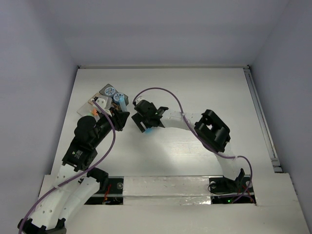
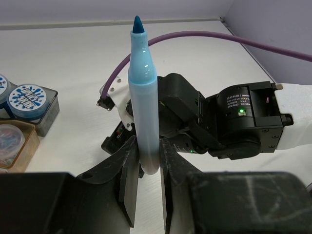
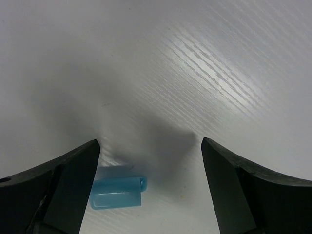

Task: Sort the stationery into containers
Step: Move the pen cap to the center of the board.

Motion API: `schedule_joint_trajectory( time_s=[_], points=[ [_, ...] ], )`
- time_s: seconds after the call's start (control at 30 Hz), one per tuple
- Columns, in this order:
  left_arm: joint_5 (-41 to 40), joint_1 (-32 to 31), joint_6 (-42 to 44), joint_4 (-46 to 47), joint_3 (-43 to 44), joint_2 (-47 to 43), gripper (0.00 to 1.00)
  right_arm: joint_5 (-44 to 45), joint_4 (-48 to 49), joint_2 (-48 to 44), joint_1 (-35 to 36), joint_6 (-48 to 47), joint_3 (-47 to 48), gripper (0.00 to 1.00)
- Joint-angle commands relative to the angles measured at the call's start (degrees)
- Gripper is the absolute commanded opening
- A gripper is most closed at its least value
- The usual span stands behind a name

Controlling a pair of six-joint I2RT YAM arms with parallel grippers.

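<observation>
White wood-grain table, pale walls round it. L gripper is clamped tight on a blue pen near its butt end, tip bare, held up near the grey box w/ round tubs in it. R gripper has jaws spread wide, nothing in them, hovering over the blue cap lying flat on the table, hard by one finger, not centred. Likely step: grab cap, recap pen. Shift R sideways so the cap sits midway btwn fingers, go low, pinch across its body and keep the open end free. It's small and slick, so it may roll or squirt out; close slowly.
</observation>
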Motion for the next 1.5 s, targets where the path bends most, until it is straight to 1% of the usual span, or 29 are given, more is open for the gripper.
schedule_joint_trajectory(
  time_s=[0.0,0.13,0.57,0.7,0.77,0.9,0.97,1.03,1.07,1.13,1.17,1.23,1.27,1.33,1.47],
  points=[
    [1.0,-0.1,0.2,2.8,1.9,0.0,0.00,1.3,0.7,-2.8,0.4,1.0,-2.2,0.91],
    [1.0,-0.1,0.1,2.9,1.9,0.2,0.00,0.3,1.0,-6.0,0.9,0.9,-5.6,0.91],
    [1.4,-0.1,0.0,2.8,1.9,0.4,0.00,-2.8,0.6,-11.1,2.0,0.9,-12.2,0.92],
    [1.5,-0.1,0.0,3.0,1.9,0.3,0.00,-2.9,-0.2,-12.5,2.0,1.2,-13.2,0.91],
    [1.5,-0.1,-0.1,3.0,1.9,0.5,0.00,-3.0,0.3,-15.4,2.0,1.5,-14.1,0.89],
    [1.6,-0.1,0.0,2.9,1.9,0.5,0.00,-2.8,-0.8,-15.4,2.0,1.5,-13.4,0.89],
    [1.6,-0.1,0.0,2.9,1.9,0.5,0.00,-3.5,-1.1,-15.8,2.0,1.9,-13.4,0.87],
    [1.6,-0.1,0.0,2.9,1.9,0.5,0.00,-5.9,-0.2,-17.0,2.0,2.9,-14.6,0.84],
    [1.6,-0.1,-0.1,3.0,1.9,0.6,0.00,-9.3,1.8,-18.6,2.0,4.3,-15.1,0.83],
    [1.7,-0.1,-0.1,3.0,1.9,0.6,0.00,-13.1,4.1,-19.9,2.0,6.5,-16.8,0.80],
    [1.7,-0.1,-0.1,3.0,1.9,0.5,0.00,-16.8,6.6,-20.3,2.0,7.5,-17.2,0.78],
    [1.7,-0.1,-0.1,2.9,1.9,0.5,0.00,-21.3,8.6,-20.5,2.0,10.7,-18.7,0.75],
    [1.7,-0.1,-0.1,2.9,1.9,0.4,0.00,-24.3,11.2,-20.6,2.0,12.4,-19.5,0.74],
    [1.7,-0.1,-0.2,2.9,1.9,0.3,0.00,-26.3,13.1,-20.2,2.0,13.7,-20.8,0.72],
    [1.6,-0.1,-0.1,2.9,1.9,0.1,0.00,-27.7,13.0,-17.7,2.0,14.4,-21.2,0.74]
  ],
)
